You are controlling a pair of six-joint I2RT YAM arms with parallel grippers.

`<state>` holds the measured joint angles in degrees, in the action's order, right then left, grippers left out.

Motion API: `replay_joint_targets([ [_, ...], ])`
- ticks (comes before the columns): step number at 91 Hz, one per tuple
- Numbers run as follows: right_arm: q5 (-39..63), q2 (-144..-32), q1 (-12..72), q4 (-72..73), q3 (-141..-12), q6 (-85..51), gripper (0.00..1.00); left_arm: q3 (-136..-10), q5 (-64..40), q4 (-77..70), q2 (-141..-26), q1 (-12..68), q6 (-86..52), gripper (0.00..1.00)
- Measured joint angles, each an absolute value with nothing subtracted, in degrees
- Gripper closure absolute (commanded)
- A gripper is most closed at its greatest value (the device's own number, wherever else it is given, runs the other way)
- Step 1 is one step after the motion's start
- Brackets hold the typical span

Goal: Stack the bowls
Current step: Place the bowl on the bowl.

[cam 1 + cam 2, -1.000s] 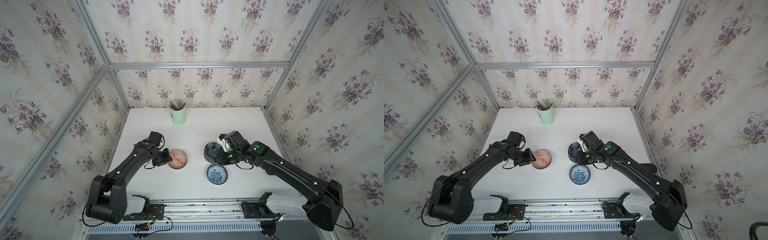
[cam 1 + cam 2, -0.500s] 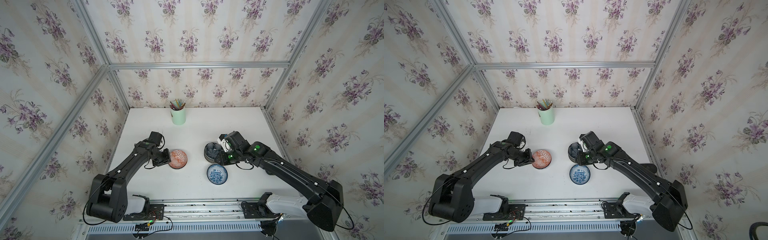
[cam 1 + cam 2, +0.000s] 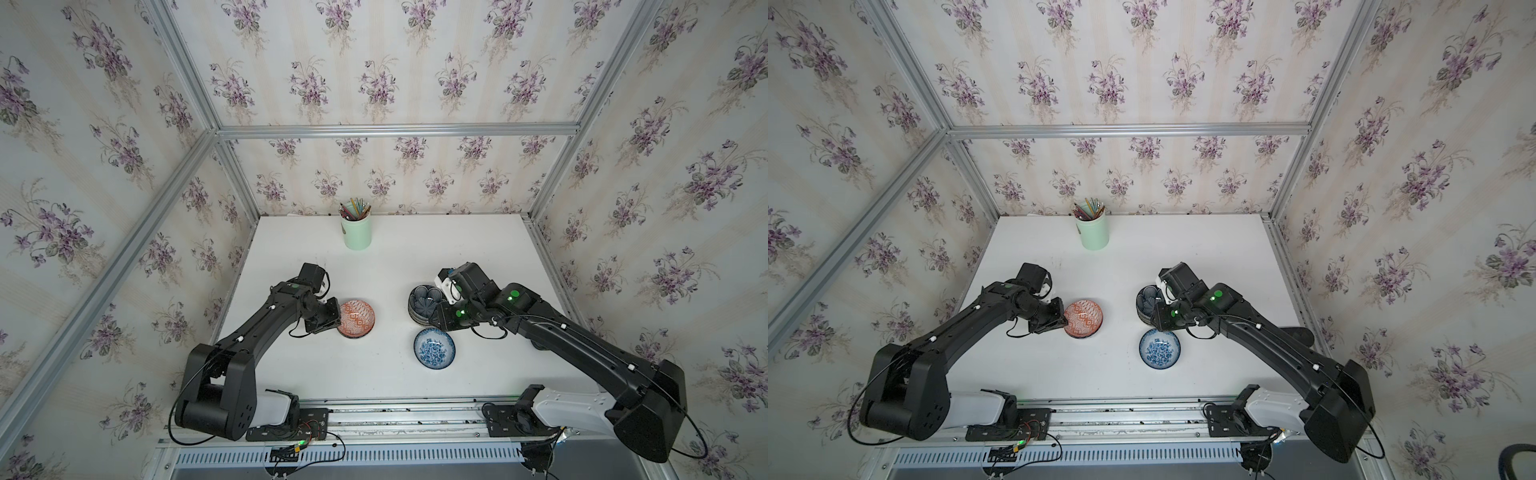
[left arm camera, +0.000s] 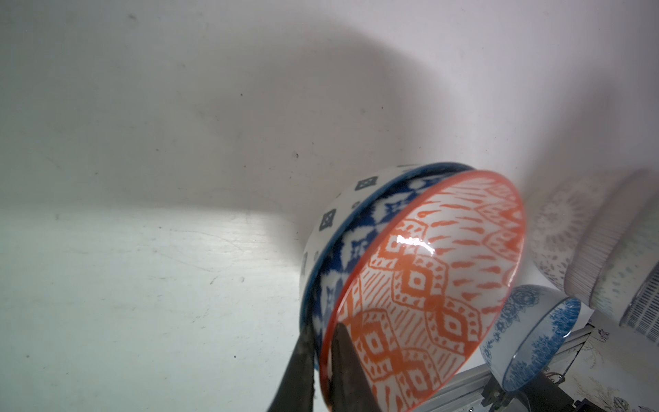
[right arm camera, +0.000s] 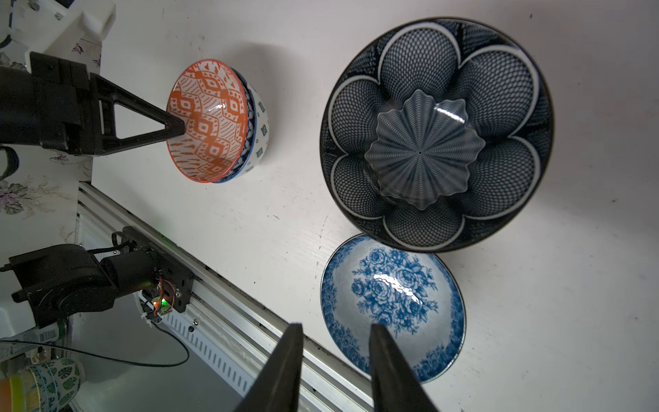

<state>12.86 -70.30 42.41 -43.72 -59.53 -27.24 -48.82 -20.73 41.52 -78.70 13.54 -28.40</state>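
An orange geometric bowl [image 3: 356, 318] [image 3: 1084, 318] sits nested in a white lattice bowl [image 4: 331, 217] left of centre. My left gripper [image 4: 322, 328] [image 3: 338, 320] is shut on the orange bowl's near rim, one finger inside it and one outside. A dark navy petal bowl [image 3: 424, 301] [image 5: 435, 132] tops a stack of bowls [image 4: 588, 267] to the right. A blue-white floral bowl [image 3: 434, 348] [image 5: 392, 303] stands alone in front of that stack. My right gripper [image 5: 335, 326] [image 3: 440, 320] hovers open over the stack's near edge, holding nothing.
A mint-green cup of pencils [image 3: 356, 232] [image 3: 1092, 232] stands at the back of the white table [image 3: 498, 249]. An aluminium rail [image 3: 395, 409] runs along the front edge. Wallpapered walls close in the left, right and back sides.
My left gripper's jaws have closed onto the orange bowl's rim. Neither arm nor any bowl has visibly moved.
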Motion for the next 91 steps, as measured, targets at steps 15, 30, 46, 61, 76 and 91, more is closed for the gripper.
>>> replay_joint_targets([
  [15, 12.9, -70.5, 42.4, -43.7, -59.5, -27.2, 0.63, -48.9, -20.6, 41.6, -79.2, 13.6, -28.3, 0.9],
  [30, 12.9, -70.6, 42.4, -43.7, -59.5, -27.2, 0.63, -48.9, -20.7, 41.7, -79.3, 13.6, -28.3, 0.87],
  [46, 12.9, -70.7, 42.4, -43.7, -59.5, -27.2, 0.63, -48.9, -21.0, 41.5, -79.0, 13.6, -28.2, 0.83],
  [61, 12.8, -70.5, 42.4, -43.7, -59.5, -27.2, 0.63, -49.1, -20.9, 42.2, -77.8, 13.6, -28.2, 0.72],
  [76, 11.9, -70.0, 42.4, -43.6, -58.3, -27.2, 0.63, -50.2, -20.8, 43.6, -74.7, 13.6, -28.2, 0.55],
  [91, 9.4, -68.8, 42.4, -43.5, -54.9, -27.5, 0.62, -51.0, -19.9, 47.0, -69.5, 13.6, -28.3, 0.49],
])
